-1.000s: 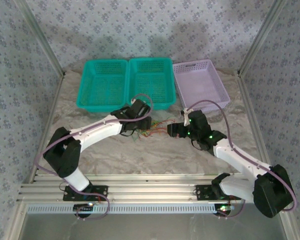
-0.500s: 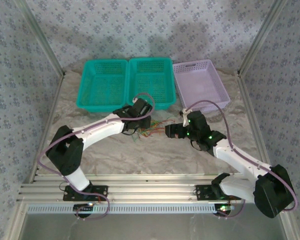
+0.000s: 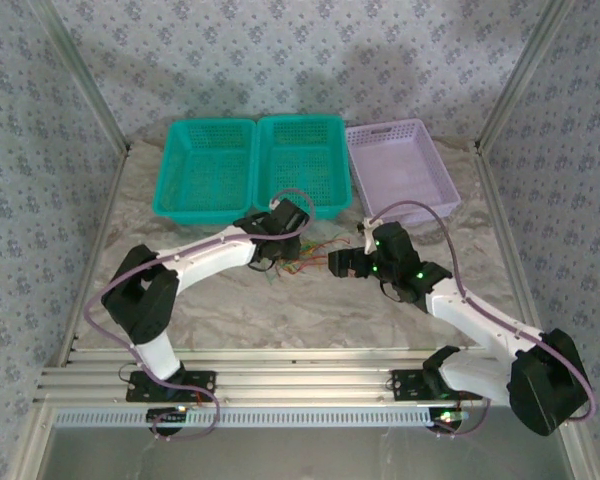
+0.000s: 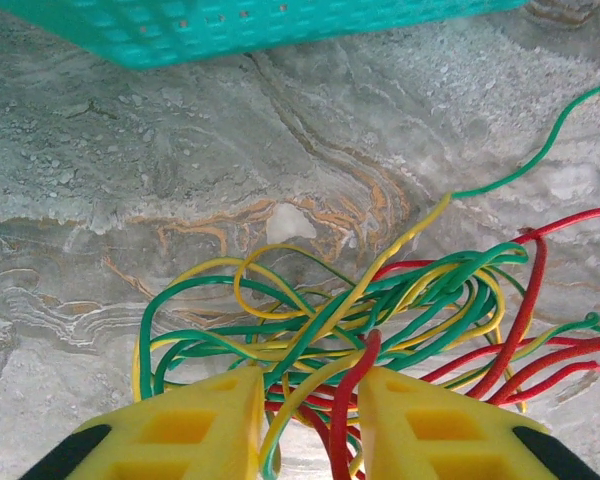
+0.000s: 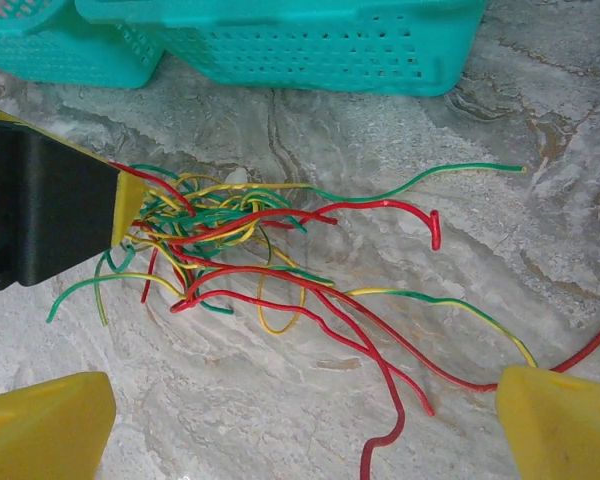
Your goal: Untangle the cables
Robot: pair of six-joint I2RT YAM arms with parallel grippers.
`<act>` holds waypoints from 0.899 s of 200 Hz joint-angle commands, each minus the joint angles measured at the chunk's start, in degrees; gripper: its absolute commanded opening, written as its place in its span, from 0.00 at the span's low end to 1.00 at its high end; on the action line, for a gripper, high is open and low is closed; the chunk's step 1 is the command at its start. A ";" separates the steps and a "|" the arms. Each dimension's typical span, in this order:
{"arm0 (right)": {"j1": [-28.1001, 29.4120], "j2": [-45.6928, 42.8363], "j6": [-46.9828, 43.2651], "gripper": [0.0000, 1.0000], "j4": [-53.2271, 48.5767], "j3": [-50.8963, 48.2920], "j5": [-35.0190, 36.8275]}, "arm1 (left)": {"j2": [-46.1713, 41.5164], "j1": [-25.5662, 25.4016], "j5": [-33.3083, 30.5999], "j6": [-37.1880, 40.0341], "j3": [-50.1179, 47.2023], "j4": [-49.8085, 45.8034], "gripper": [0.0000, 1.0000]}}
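Noted right gripper (image 5: 300, 405) spread wide, empty, just right of the cables (image 5: 215, 225). Found left gripper (image 4: 310, 400) narrowed round several strands, gap showing, nothing pinched. Located tangle mid-table (image 5: 430, 130), short of teal baskets (image 5: 310, 45). Advise closing on one red strand only, drawing leftward slowly.

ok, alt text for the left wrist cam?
A tangle of red, green and yellow cables lies on a marbled tabletop, several strands running into the gap between the two yellow fingers of the left hand at the bottom edge. A teal basket wall crosses the top.
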 commanded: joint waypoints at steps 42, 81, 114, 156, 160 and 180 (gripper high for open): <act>2.52 3.20 0.47 1.00 1.58 0.78 -0.13 | 0.72 -0.46 -0.10 -0.46 2.93 -1.97 0.22; 3.95 4.63 0.17 1.00 1.57 1.51 0.86 | -0.83 -0.78 -0.56 -0.30 2.63 -3.00 0.35; 4.22 4.98 -0.05 1.00 1.33 1.95 1.36 | -2.10 -1.09 -1.22 -0.11 2.25 -3.10 0.39; 4.56 5.03 0.22 1.00 1.34 2.16 1.83 | -2.25 -1.16 -1.72 -0.02 3.25 -3.62 0.38; 4.64 5.03 0.27 1.00 1.34 2.14 1.89 | -2.40 -1.18 -1.77 -0.02 3.26 -3.62 0.38; 5.08 5.19 0.46 1.00 1.44 2.05 2.27 | -2.48 -1.27 -1.77 0.40 3.67 -3.51 0.37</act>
